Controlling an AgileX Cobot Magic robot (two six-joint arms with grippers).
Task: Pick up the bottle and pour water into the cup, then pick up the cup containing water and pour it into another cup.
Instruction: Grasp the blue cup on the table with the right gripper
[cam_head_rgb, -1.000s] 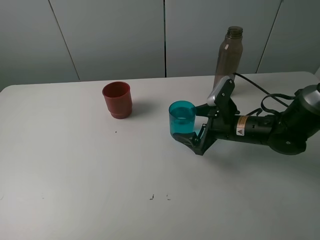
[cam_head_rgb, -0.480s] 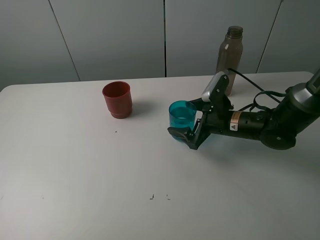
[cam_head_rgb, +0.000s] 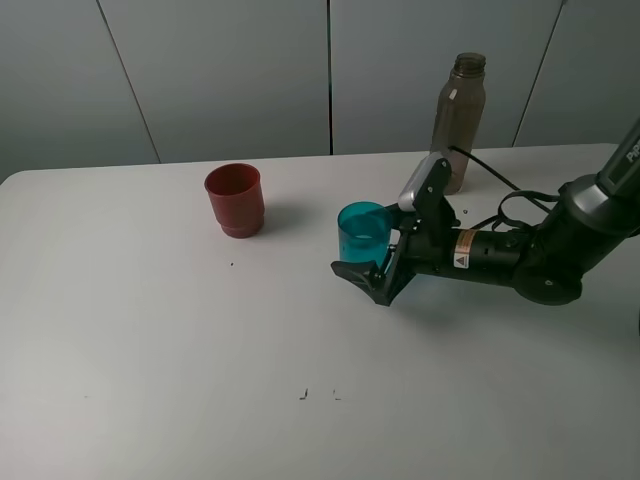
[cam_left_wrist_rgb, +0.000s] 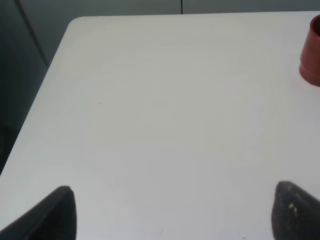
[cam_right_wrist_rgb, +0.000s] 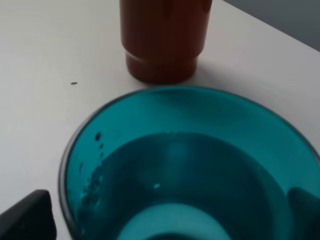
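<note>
The teal cup (cam_head_rgb: 363, 235) stands upright mid-table with water in it; it fills the right wrist view (cam_right_wrist_rgb: 190, 170). My right gripper (cam_head_rgb: 362, 246) lies low over the table with its fingers on either side of this cup, jaws still apart (cam_right_wrist_rgb: 165, 220). The red cup (cam_head_rgb: 235, 200) stands upright to the left, beyond the teal cup in the right wrist view (cam_right_wrist_rgb: 162, 40). The bottle (cam_head_rgb: 460, 110) stands uncapped at the back right. My left gripper (cam_left_wrist_rgb: 172, 210) is open and empty over bare table, with the red cup at that view's edge (cam_left_wrist_rgb: 312, 55).
The right arm's black cable (cam_head_rgb: 510, 195) loops above the table along the arm. The white table (cam_head_rgb: 150, 350) ends at a dark drop on its left edge (cam_left_wrist_rgb: 30, 115). A grey panelled wall stands behind.
My right gripper has slid left along the table, so its fingers now flank the teal cup. The cups and bottle have not moved.
</note>
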